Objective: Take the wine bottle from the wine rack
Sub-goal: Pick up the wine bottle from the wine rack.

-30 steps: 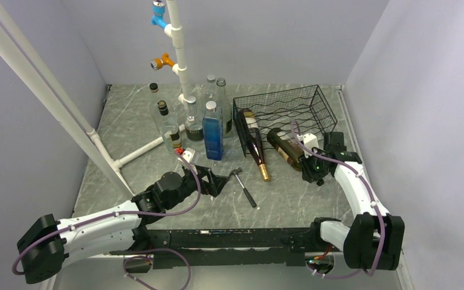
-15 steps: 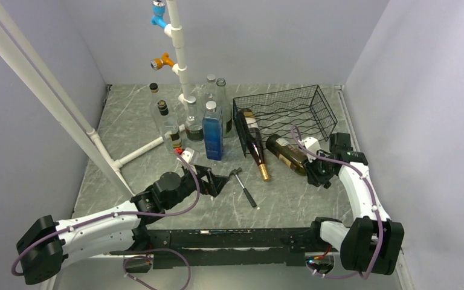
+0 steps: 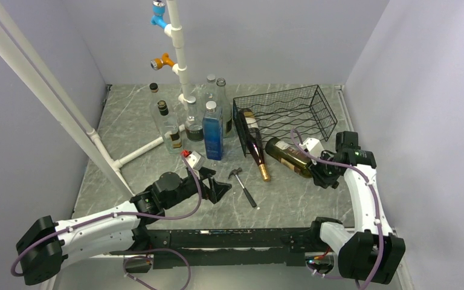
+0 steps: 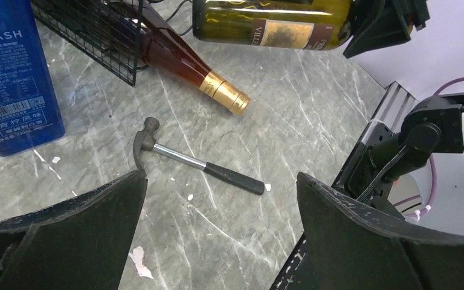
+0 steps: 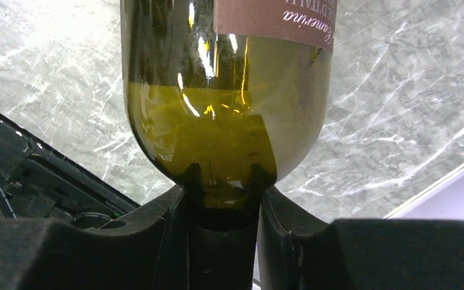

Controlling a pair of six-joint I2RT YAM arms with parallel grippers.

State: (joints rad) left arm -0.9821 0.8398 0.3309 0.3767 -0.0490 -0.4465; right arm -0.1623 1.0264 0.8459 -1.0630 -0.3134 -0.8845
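Wine bottle [image 3: 286, 154], neck pinched by right tool [image 5: 223, 205]

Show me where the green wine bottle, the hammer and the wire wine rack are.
green wine bottle [image 3: 288, 157], top external view, on its label.
hammer [image 4: 184, 159], left wrist view, on the metal shaft.
wine rack [image 3: 290, 110], top external view, on a bare wavy wire tier.

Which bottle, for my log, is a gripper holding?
The olive-green bottle, its neck in the right gripper; the gold-capped red one lies ungripped, partly in the rack.
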